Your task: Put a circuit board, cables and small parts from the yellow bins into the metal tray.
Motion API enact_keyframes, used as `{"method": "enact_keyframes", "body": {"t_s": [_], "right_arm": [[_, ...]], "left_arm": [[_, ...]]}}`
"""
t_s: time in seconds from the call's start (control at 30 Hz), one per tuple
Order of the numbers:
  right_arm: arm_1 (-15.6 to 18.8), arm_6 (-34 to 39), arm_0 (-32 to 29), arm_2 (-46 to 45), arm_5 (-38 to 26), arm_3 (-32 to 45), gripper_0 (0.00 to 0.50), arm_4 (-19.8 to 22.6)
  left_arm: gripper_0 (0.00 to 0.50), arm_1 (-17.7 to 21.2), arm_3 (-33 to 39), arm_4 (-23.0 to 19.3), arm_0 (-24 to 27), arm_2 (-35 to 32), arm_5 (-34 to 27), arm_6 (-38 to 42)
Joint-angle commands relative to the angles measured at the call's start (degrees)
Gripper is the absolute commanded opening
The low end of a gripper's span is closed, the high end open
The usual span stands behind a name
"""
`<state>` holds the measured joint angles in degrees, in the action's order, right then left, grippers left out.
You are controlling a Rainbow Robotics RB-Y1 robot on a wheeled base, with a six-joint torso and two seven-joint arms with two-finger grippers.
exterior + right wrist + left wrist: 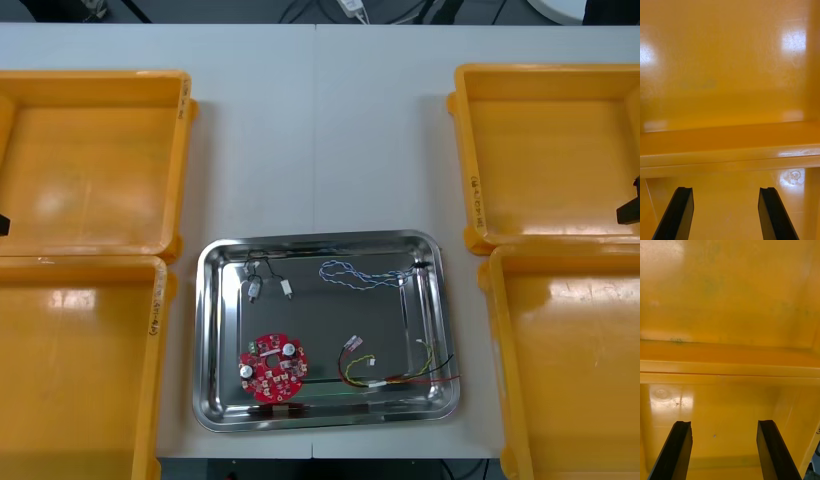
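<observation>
at lower centre, a shiny metal tray [203,330] holds a round red circuit board [272,367] and thin cables [355,273]; left hand [723,423] and right hand [725,189] gape empty over glossy yellow bins [90,160].

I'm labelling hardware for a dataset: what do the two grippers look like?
The right gripper and left gripper look alike. Each has two plain, unmarked black fingers, shaped as flat, straight-edged bars with squared tips.

Left tool [724,422], right tool [726,188], flat matte-black fingers [677,213], squared tips, slightly notched
</observation>
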<state>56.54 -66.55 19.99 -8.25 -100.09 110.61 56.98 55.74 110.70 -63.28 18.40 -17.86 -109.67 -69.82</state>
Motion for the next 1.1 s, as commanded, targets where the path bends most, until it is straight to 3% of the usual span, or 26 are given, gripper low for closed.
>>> {"method": "enact_keyframes", "body": {"t_s": [0.03, 1.1], "right_arm": [[1.6, 2.0, -0.2, -1.9, 0.0, 0.4, 0.5, 0.0], [1.6, 2.0, -0.2, -1.9, 0.0, 0.4, 0.5, 0.0]], "left_arm": [[0.5, 3.3, -2.4, -0.3, -0.7, -2.3, -0.3, -9.7], [0.5, 4.1, -3.4, -0.4, -0.8, -2.5, -0.3, -11.4]]}}
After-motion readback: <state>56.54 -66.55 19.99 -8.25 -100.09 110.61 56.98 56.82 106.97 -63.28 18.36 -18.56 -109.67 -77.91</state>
